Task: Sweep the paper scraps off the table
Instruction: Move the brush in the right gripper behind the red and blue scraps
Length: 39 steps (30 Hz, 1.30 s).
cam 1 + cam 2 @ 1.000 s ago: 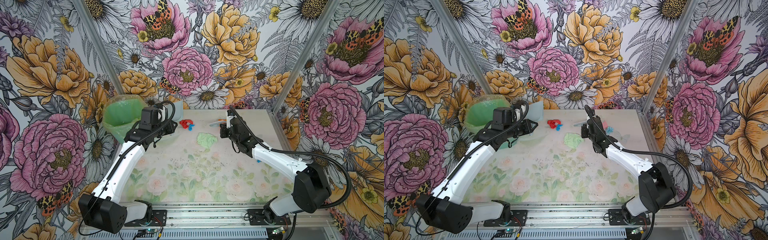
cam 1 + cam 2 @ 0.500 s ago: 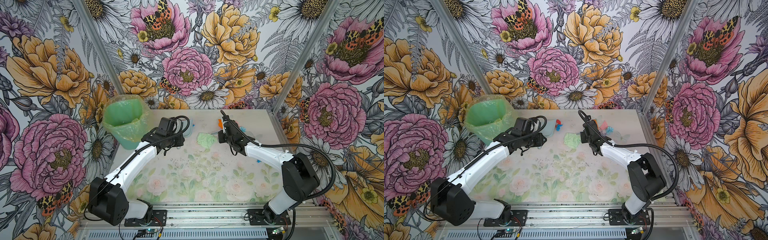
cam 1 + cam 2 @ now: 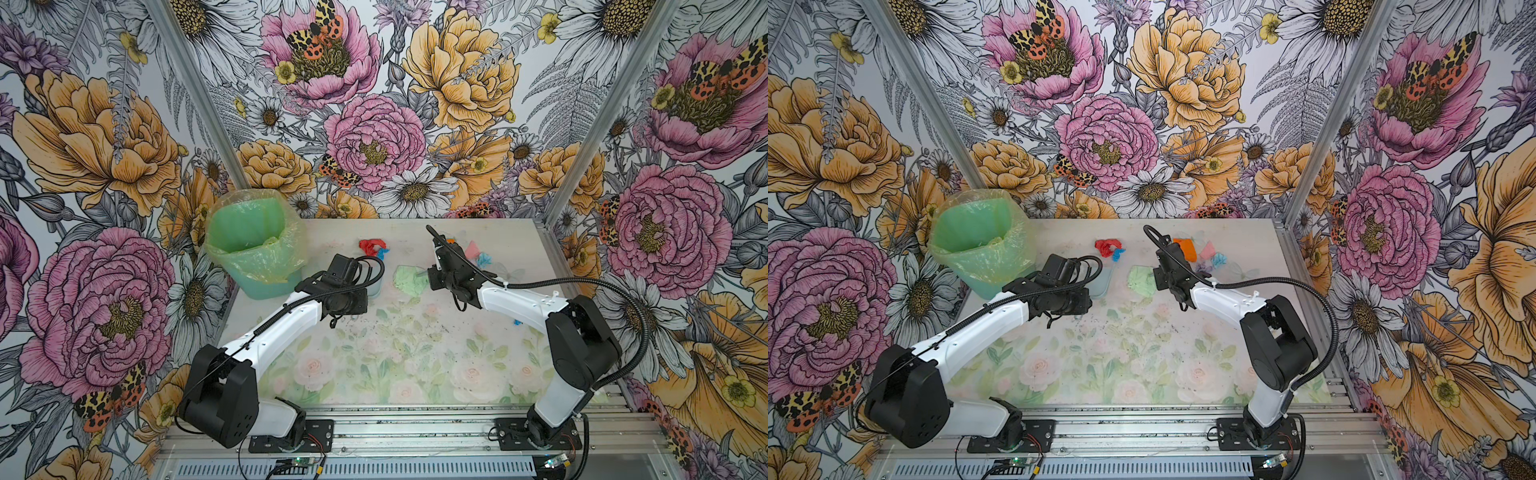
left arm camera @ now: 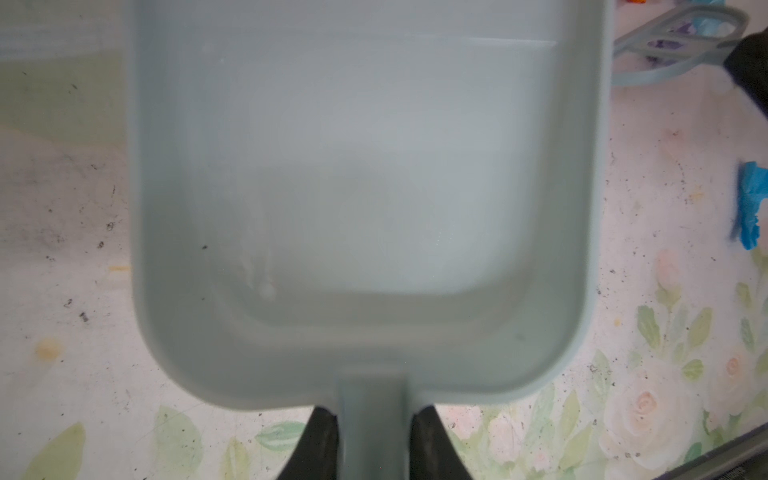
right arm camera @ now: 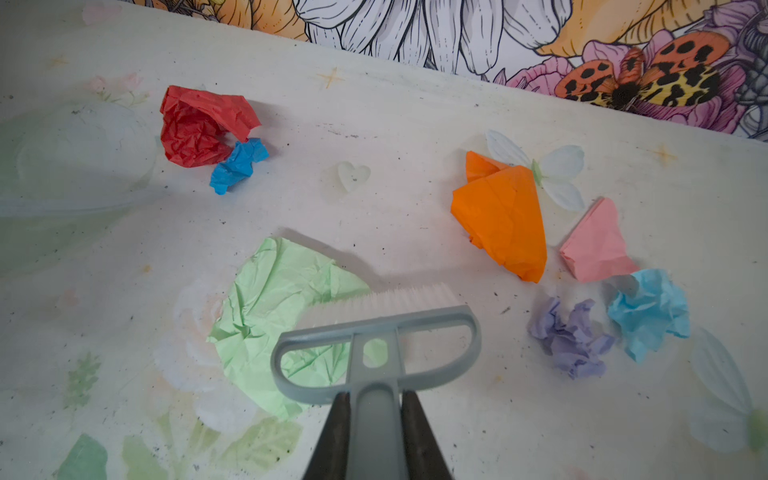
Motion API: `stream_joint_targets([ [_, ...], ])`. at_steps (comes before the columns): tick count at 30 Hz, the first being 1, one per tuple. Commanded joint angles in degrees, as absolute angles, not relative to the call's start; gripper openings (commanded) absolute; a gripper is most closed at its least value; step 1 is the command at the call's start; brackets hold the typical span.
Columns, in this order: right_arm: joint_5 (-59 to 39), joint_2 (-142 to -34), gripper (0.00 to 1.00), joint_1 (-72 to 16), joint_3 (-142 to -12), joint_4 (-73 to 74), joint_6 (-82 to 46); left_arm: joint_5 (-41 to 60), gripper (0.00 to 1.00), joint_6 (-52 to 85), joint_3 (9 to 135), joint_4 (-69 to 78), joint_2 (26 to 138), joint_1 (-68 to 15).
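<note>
Overhead, arms (image 3: 291, 320) hide most of the grey-blue plastic dustpan (image 4: 365, 187) pinched by the left gripper (image 4: 371, 419) and the grey white-bristled hand brush (image 5: 386, 299) pinched by the right gripper (image 5: 375, 415).

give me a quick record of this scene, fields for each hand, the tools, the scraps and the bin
left hand: shut on the dustpan handle
right hand: shut on the brush handle
dustpan: no scraps inside
brush: bristles against the pale green scrap
other scraps: red, dark blue, orange, pink, light blue, lilac, all on the table
bin: green, bag-lined, far left
</note>
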<state>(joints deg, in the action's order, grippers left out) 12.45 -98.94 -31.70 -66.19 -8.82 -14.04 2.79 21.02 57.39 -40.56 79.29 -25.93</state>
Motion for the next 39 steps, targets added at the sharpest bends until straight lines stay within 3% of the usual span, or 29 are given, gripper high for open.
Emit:
stream_joint_targets([
  [1,13.39,-99.14,0.0,-32.04,-69.44,-8.17,-13.18,0.23,0.0,21.44,56.15,-39.99,78.99,-26.1],
  [11,11.69,-103.38,0.0,-32.1,-77.64,-7.39,-14.96,0.1,0.0,22.71,50.8,-36.44,79.34,-24.68],
  [21,11.61,-111.26,0.0,-32.13,-83.99,2.29,-23.89,0.65,0.0,22.94,47.02,-34.55,78.57,-22.83],
  [29,6.62,-116.93,0.0,-32.26,-86.01,13.06,-28.42,1.71,0.0,22.0,46.59,-33.35,79.27,-21.97],
  [39,2.25,-127.22,0.0,-33.74,-95.64,15.74,-30.37,1.92,0.0,21.67,45.63,-32.45,79.8,-21.35],
])
